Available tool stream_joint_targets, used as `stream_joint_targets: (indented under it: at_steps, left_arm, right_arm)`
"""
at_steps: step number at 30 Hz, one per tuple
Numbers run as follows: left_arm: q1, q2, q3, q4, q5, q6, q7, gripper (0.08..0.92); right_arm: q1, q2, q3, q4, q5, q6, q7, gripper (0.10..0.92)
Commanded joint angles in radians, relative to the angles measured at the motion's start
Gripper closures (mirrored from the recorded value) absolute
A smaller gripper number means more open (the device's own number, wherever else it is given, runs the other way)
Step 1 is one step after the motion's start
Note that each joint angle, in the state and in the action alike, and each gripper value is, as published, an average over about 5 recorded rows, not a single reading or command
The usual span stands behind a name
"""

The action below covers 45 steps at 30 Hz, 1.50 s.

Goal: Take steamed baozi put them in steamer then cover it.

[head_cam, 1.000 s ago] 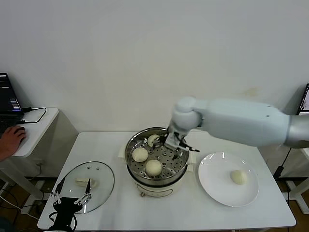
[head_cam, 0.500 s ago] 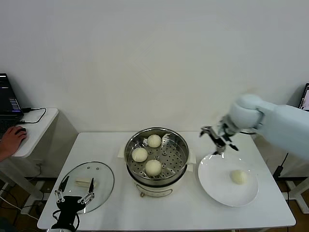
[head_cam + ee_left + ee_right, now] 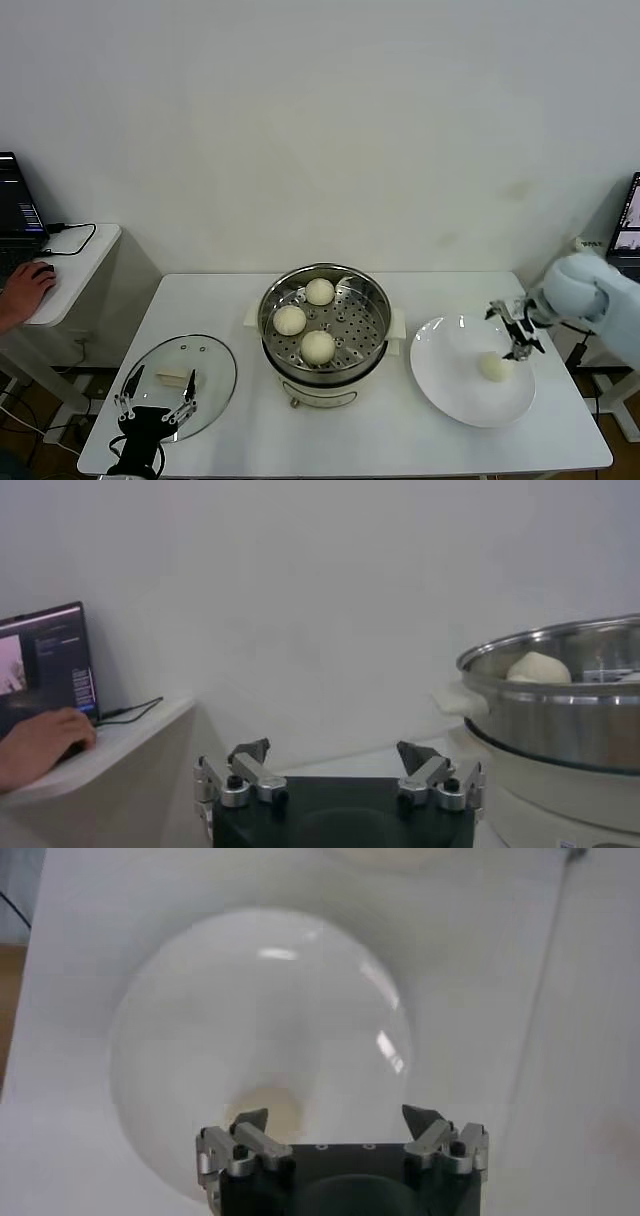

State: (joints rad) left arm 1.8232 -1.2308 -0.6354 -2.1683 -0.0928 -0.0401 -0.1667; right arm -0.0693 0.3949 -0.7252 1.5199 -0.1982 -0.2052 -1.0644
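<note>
The steamer [image 3: 372, 335] stands mid-table with three steamed baozi [image 3: 319, 291] [image 3: 290, 320] [image 3: 318, 346] on its perforated tray. Another baozi [image 3: 494, 366] lies on the white plate [image 3: 450, 375] to the right. My right gripper [image 3: 512, 332] hovers open just beyond that bun, nothing between its fingers; its wrist view shows the baozi [image 3: 262, 1110] on the plate [image 3: 260, 998] below the right gripper [image 3: 335, 1118]. The cover [image 3: 210, 362] lies flat at the front left. My left gripper [image 3: 155, 400] waits open at its near edge. In the left wrist view the left gripper [image 3: 335, 752] faces the back wall.
A side table [image 3: 85, 250] at the far left carries a laptop [image 3: 15, 215] with a person's hand [image 3: 25, 290] on a mouse. Another screen [image 3: 630, 215] shows at the right edge. The table's front edge runs just below the cover and the plate.
My right arm has swung from over the steamer to the plate on the right, gripper open and empty. The three buns in the steamer and my left arm have stayed put.
</note>
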Motion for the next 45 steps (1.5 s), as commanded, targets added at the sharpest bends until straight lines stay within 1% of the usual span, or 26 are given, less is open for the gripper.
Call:
stream_joint_targets:
  at_steps: [1,12,19,31,38,45]
  left_arm:
    - [0.003,0.000,-0.004,0.000,0.000,0.000,0.001,0.177]
    - [0.006,-0.001,-0.011,0.002,0.000,0.000,0.002,0.177]
    - [0.007,-0.002,-0.011,0.001,0.000,0.000,0.002,0.177]
    - [0.010,-0.005,-0.010,-0.004,0.002,-0.001,0.001,0.177]
    - [0.009,-0.007,-0.009,-0.004,0.001,-0.002,0.000,0.177]
    - [0.007,-0.006,-0.008,-0.007,0.002,-0.001,0.001,0.177]
  right_arm:
    - [-0.241,0.018,0.187,-0.128,-0.077,-0.002,0.015,0.203]
    - [-0.249,0.110,0.184,-0.198,-0.072,-0.006,0.044,0.203]
    - [-0.248,0.131,0.186,-0.213,-0.062,-0.008,0.055,0.212]
    - [-0.242,0.150,0.183,-0.223,-0.060,-0.018,0.056,0.306]
    - [-0.223,0.147,0.180,-0.218,-0.050,-0.017,0.050,0.397]
    - [-0.130,0.109,0.143,-0.156,0.005,-0.045,0.026,0.422]
